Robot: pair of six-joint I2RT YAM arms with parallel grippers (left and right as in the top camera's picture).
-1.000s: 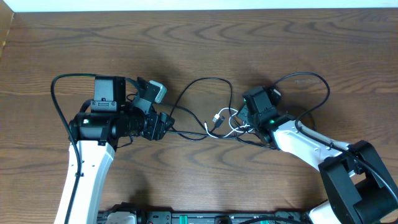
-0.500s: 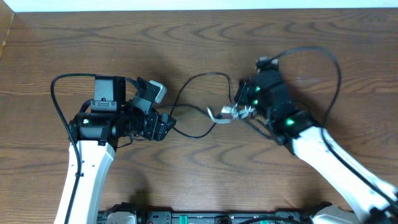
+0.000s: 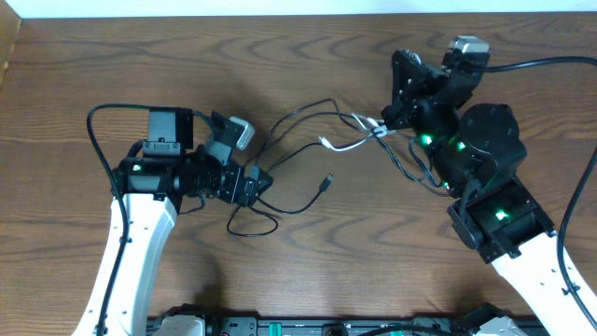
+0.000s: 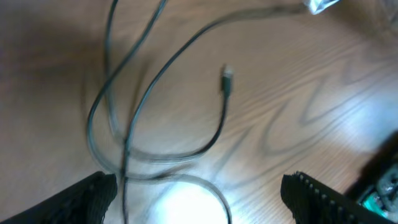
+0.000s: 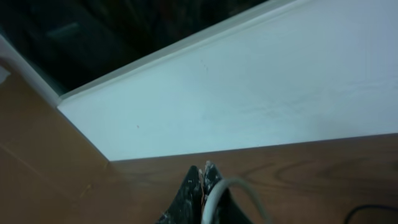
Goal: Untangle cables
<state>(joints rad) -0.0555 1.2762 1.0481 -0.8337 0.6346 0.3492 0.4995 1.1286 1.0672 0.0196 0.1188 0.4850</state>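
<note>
You're partway through. The thin black cables with small plug ends (image 4: 168, 157) lie on the brown wooden bench (image 3: 187, 65) just ahead of your left hand (image 3: 261, 184). One plug (image 3: 326, 182) lies free, but several strands cross. Your left hand gapes wide, holding nothing. Your right hand (image 3: 385, 122), well apart from the left hand, is clamped on a pale-tipped cord (image 5: 219, 185).

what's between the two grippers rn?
Only the cables: black strands and a loose plug end on the table, spanning from the left gripper to the right gripper. Clear in the overhead view.
</note>
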